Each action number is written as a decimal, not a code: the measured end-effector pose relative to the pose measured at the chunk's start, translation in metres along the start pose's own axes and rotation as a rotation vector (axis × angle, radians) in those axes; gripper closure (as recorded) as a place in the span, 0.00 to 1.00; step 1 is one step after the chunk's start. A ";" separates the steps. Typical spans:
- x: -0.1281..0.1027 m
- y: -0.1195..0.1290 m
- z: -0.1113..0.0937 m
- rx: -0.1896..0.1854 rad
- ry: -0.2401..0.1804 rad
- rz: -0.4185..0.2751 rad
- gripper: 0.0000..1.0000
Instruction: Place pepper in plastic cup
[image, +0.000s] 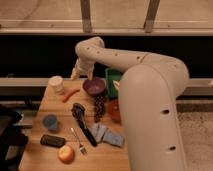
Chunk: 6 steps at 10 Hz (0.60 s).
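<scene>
At the front edge of the desk (62, 111), farthest from the gripper (75, 76), lies a yellow-red apple (66, 154), with a flat dark block (52, 141) just behind it on its left and a fork (78, 141) on its right

A folded blue-grey cloth (108, 135) lies right of the fork, well to the front and right of the gripper

The small blue-grey plastic cup (50, 121) stands upright and alone near the left side of the desk, in front of the gripper and a little to its left

A black tool (82, 122) lies slantwise mid-desk, almost straight in front of the gripper, and a bunch of dark grapes (100, 106) and a red bowl (114, 110) sit further right

The orange-red pepper (70, 95) lies flat on the wood just in front of the gripper, near it but apart, and well apart from the plastic cup

A cream cup (56, 84) stands to the gripper's left, a purple bowl (94, 86) close on its right and a green tray (112, 77) beyond the bowl

The gripper hangs at the back of the desk between cream cup and purple bowl, its jaws spread wide and nothing in them
</scene>
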 end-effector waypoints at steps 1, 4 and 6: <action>-0.006 0.014 0.008 -0.015 -0.002 -0.037 0.30; -0.002 0.053 0.034 -0.054 -0.026 -0.148 0.30; 0.006 0.059 0.047 -0.045 -0.045 -0.199 0.30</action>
